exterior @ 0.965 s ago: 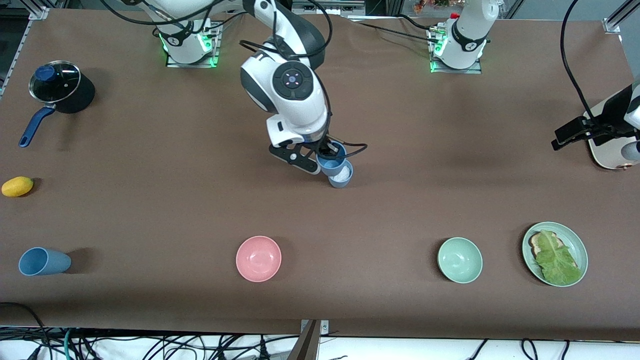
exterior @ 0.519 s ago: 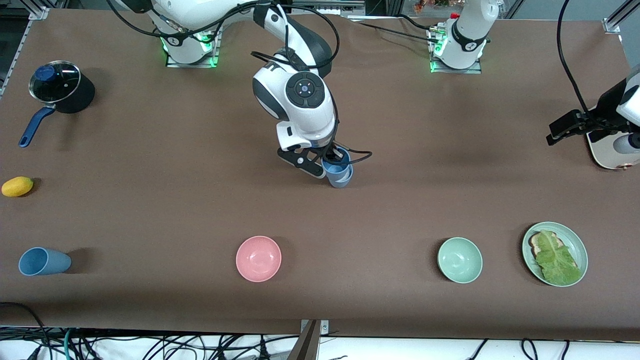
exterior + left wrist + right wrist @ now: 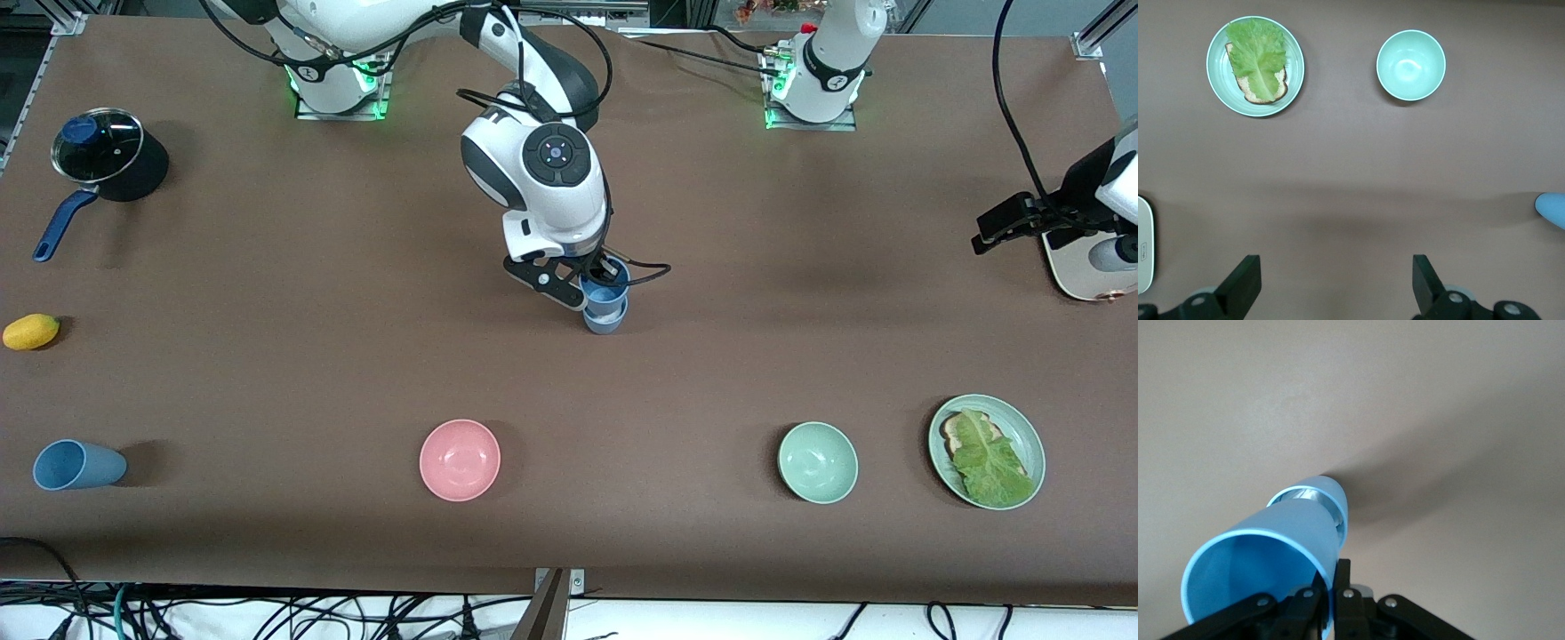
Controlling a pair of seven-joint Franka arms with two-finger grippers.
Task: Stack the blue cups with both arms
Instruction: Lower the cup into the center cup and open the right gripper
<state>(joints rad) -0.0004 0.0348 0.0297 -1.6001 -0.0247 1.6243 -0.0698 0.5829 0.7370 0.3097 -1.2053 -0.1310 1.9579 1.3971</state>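
My right gripper (image 3: 603,277) is shut on the rim of a bright blue cup (image 3: 605,289) over the middle of the table. The held cup's base sits inside a duller grey-blue cup (image 3: 605,320) standing on the table. In the right wrist view the fingers (image 3: 1346,577) pinch the wall of the bright cup (image 3: 1271,547), and the lower cup's rim (image 3: 1338,497) rings its base. A third blue cup (image 3: 76,465) lies on its side at the right arm's end, near the front camera. My left gripper (image 3: 1000,233) waits open and empty at the left arm's end (image 3: 1335,267).
A pink bowl (image 3: 460,460), a pale green bowl (image 3: 818,462) and a green plate (image 3: 1031,436) with bread and lettuce stand near the front camera. A lidded black pot (image 3: 107,156) and a yellow fruit (image 3: 31,331) are at the right arm's end. A white appliance (image 3: 1076,267) lies under the left gripper.
My right gripper has carried the bright blue cup over the grey-blue cup and lowered it in. The left gripper has shifted only slightly.
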